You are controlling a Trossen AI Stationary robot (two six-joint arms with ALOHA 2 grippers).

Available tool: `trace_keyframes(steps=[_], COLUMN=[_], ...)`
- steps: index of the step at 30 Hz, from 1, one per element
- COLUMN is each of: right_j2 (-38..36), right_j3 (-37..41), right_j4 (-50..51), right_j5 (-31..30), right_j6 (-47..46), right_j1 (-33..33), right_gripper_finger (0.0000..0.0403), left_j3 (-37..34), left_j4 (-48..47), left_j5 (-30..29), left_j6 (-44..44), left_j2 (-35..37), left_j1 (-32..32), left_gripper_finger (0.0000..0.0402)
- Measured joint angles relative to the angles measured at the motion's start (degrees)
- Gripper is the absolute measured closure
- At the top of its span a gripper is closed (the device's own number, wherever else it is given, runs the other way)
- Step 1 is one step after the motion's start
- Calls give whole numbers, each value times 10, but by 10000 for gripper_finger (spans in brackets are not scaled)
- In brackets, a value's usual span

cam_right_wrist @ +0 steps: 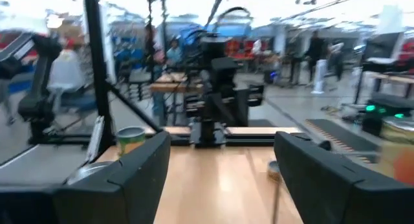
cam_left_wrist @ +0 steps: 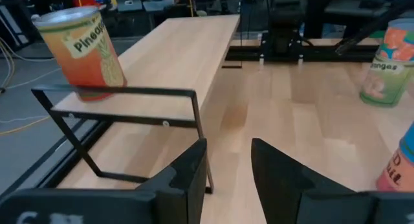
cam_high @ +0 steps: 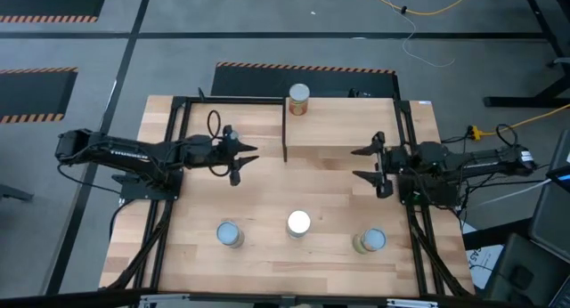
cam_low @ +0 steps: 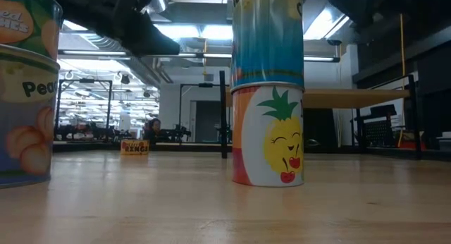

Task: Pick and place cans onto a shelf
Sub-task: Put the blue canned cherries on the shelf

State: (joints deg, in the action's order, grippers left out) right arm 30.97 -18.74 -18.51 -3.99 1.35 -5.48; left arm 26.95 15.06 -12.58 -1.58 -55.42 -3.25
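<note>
Wood planks make up the surface (cam_high: 267,188), and above its left half hangs the left tool (cam_high: 242,158), its fingers (cam_left_wrist: 187,179) parted a moderate way with nothing between them. It points toward the shelf (cam_high: 343,125), which stands at the far edge, right of centre. An orange pineapple can (cam_high: 299,100) sits on the shelf board's far-left corner, a little beyond and to the right of this tool and well apart from it.

Along the near edge stand three more groups of cans, none touched by either tool. A pale-topped can (cam_high: 230,233) is nearest the left tool, closer to the near edge than it. At the middle of the near edge a bright-topped can (cam_high: 298,222) stands; the low view shows it as a blue can stacked on a pineapple can (cam_low: 268,135). Further right stands a can with a greenish label (cam_high: 370,241), just nearer the near edge than the right tool (cam_high: 369,167).

That right tool hovers by the right edge, beside the shelf's near-right end, its fingers (cam_right_wrist: 136,172) spread wide and empty
</note>
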Motion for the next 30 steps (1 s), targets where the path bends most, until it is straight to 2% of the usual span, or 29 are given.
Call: trace_keyframes(steps=[9,15,23,30], right_j2=[218,325,419,455], right_j3=[-153,-247,-336,-371], right_j4=[19,79,114,113], right_j5=[98,174,176,175], right_j6=[40,37,37,42], right_j1=[0,-8,-55,-99], right_gripper_finger=[122,122,122,122], left_j3=[-6,-6,-6,-6], left_j4=[2,1,1,1], left_j5=[0,0,0,0], left_j6=[0,0,0,0], left_j2=[0,0,0,-1], left_j1=[0,0,0,0], left_gripper_finger=[288,288,288,288])
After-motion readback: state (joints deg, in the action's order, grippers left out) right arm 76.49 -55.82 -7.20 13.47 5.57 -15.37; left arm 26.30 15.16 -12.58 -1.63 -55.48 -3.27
